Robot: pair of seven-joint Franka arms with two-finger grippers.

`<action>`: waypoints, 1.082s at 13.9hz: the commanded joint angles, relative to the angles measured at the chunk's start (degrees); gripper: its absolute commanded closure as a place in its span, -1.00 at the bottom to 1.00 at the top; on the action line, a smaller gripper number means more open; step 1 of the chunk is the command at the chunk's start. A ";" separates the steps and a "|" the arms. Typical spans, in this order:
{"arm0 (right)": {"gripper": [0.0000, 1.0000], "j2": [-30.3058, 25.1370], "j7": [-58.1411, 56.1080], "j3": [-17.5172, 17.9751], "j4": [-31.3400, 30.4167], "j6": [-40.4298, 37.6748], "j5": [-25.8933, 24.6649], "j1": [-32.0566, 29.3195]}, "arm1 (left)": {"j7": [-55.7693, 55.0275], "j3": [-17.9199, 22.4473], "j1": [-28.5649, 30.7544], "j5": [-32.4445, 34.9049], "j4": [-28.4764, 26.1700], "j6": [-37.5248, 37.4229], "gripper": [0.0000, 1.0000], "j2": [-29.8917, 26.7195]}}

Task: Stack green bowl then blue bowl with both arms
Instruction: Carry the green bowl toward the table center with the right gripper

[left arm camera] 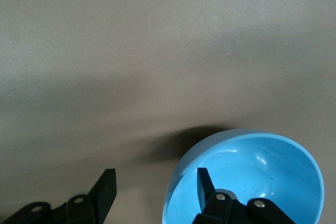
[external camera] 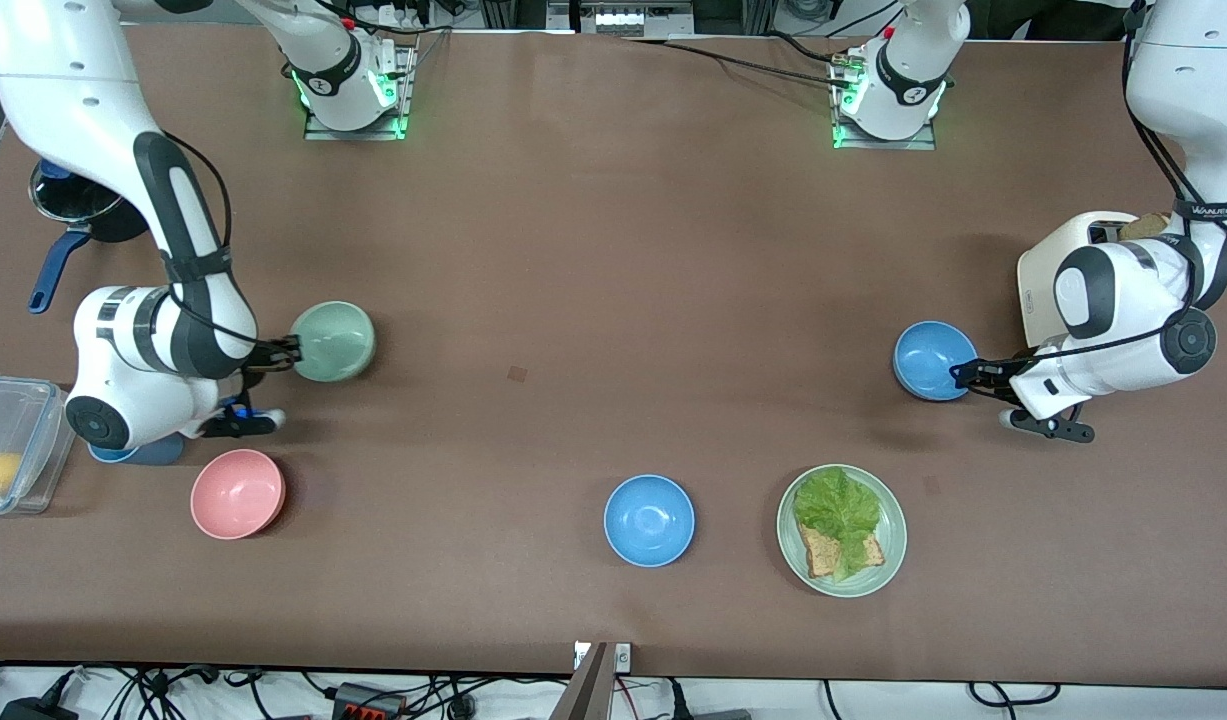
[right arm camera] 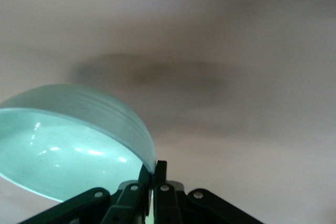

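Observation:
The pale green bowl (external camera: 335,340) sits toward the right arm's end of the table. My right gripper (external camera: 291,350) is shut on its rim, and the right wrist view shows the green bowl (right arm camera: 68,140) pinched between the right gripper's (right arm camera: 152,169) fingers. A blue bowl (external camera: 931,358) lies toward the left arm's end. My left gripper (external camera: 963,375) is open astride its rim. In the left wrist view one finger (left arm camera: 206,182) is inside the blue bowl (left arm camera: 252,171) and the other finger (left arm camera: 105,187) is outside, neither touching the wall; the left gripper (left arm camera: 155,174) holds nothing.
A second blue bowl (external camera: 649,519), a pink bowl (external camera: 237,493) and a green plate (external camera: 893,560) with lettuce and toast lie nearer the front camera. A clear container (external camera: 8,445) and a blue-handled pot (external camera: 73,215) stand by the right arm. A white toaster stands under the left arm.

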 commanded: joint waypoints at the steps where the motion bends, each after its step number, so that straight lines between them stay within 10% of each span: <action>1: 1.00 -0.87 4.12 1.50 4.37 -2.11 3.54 5.03 | 0.47 -0.43 0.63 0.99 -0.39 0.59 -0.25 0.06; 15: 1.00 6.50 36.13 1.59 7.29 19.76 8.99 37.39 | -3.31 -0.95 0.63 0.46 -0.83 0.15 0.23 -0.20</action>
